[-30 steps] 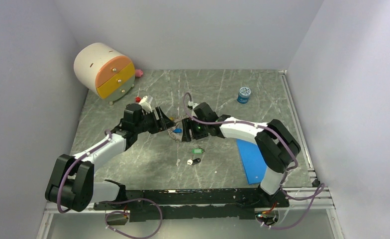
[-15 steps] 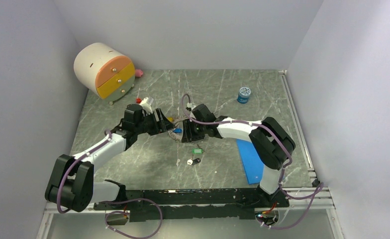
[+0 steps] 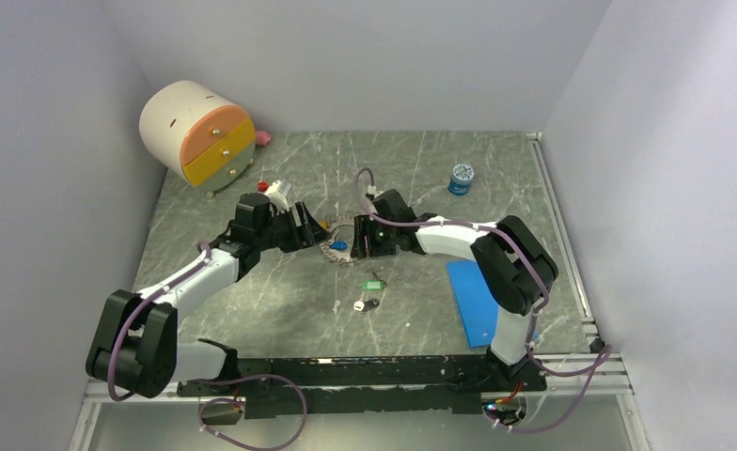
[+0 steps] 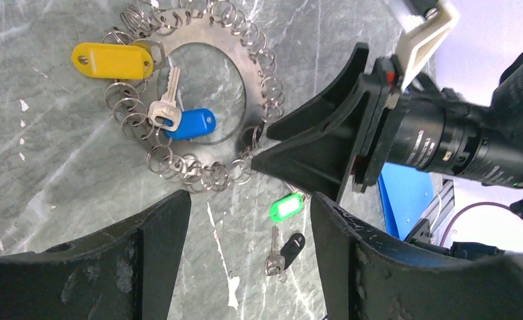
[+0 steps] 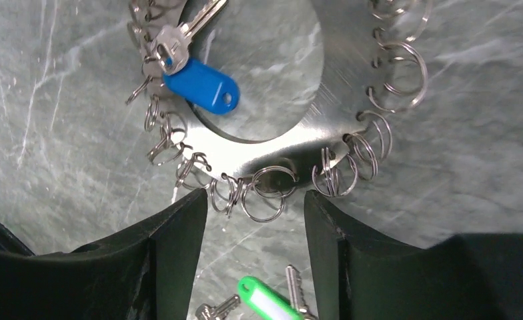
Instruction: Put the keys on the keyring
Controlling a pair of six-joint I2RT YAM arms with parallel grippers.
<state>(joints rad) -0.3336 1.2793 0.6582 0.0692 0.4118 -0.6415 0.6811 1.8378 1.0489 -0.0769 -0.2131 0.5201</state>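
The keyring (image 4: 247,85) is a flat silvery hoop edged with many small wire loops, lying on the marble table (image 3: 280,291). A yellow-tagged key (image 4: 112,60) lies at its rim and a blue-tagged key (image 4: 191,124) in its hole. The hoop (image 3: 338,242) sits between both grippers. A green-tagged key (image 4: 286,207) and a black-tagged key (image 4: 289,248) lie loose nearby. My left gripper (image 4: 249,227) hovers open near the keyring, holding nothing. My right gripper (image 5: 255,213) is open at the keyring's (image 5: 325,127) looped edge, with the green tag (image 5: 269,300) below it.
A round cream drawer box (image 3: 197,132) stands at the back left, with a small pink thing (image 3: 263,138) beside it. A small blue jar (image 3: 461,178) sits at the back right. A blue sheet (image 3: 478,301) lies under the right arm. A red piece (image 3: 273,191) shows behind the left gripper.
My right gripper narrowed, and its wrist shifted slightly toward the back. The keyring moved a little the same way. The left arm stayed put.
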